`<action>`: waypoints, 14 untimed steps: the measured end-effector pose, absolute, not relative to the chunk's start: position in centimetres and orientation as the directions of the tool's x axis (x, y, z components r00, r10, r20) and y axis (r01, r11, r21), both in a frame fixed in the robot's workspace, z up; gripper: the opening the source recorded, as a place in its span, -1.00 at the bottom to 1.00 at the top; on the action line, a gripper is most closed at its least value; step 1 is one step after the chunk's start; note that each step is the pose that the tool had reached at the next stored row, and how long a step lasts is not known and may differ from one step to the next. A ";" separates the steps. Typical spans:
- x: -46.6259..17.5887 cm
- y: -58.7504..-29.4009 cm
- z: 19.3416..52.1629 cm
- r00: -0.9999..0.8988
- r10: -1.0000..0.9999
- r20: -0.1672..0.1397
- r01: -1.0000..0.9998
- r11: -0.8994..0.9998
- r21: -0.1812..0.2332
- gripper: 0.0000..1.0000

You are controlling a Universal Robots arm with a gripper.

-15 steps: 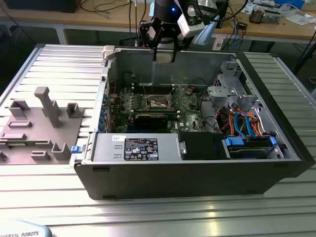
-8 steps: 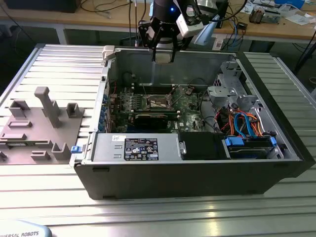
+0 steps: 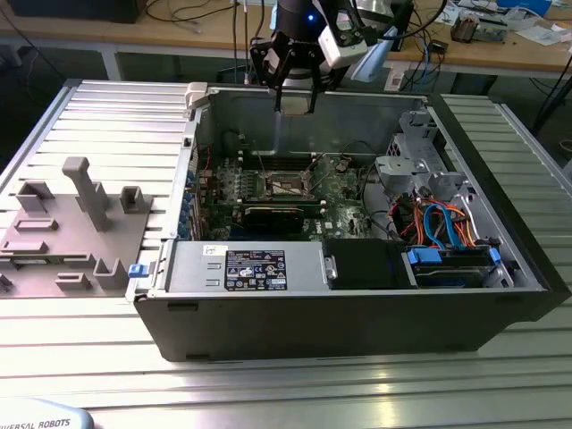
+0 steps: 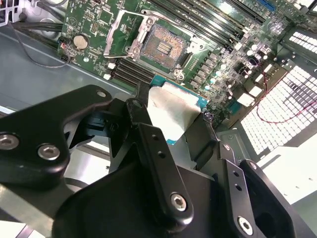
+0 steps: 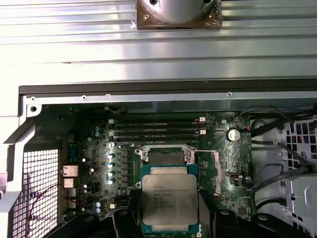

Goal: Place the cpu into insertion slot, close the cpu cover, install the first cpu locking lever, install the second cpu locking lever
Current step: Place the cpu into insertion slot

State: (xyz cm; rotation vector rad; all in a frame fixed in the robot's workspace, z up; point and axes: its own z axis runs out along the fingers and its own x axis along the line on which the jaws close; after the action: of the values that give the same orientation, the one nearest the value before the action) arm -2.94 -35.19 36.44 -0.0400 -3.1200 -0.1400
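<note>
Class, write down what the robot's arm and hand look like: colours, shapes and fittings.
The hand is matte black, built of flat hinged bars with rounded ends, joined by shiny silver screws. Its two fingers are narrow black bars with small holes. In the exterior view the arm above it is black, with a small blue light and a pale grey box at its side.

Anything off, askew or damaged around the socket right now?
Nothing stands out. The gripper holds the cpu level and apart from the insertion slot, with its edges square to it. The slot is open and empty, and the cpu cover stands raised beside it. No damage or loose parts are visible.
</note>
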 end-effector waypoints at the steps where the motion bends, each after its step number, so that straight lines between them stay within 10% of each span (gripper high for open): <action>1: -2.9 -35.2 36.4 -1.000 0.025 0.019 0.026 0.996 0.089 0.08; 14: -3.0 -35.2 36.3 -1.000 0.025 0.019 0.026 0.996 0.089 0.08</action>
State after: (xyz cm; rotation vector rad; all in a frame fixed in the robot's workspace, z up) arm -2.96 -35.19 36.29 -0.0400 -3.1200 -0.1397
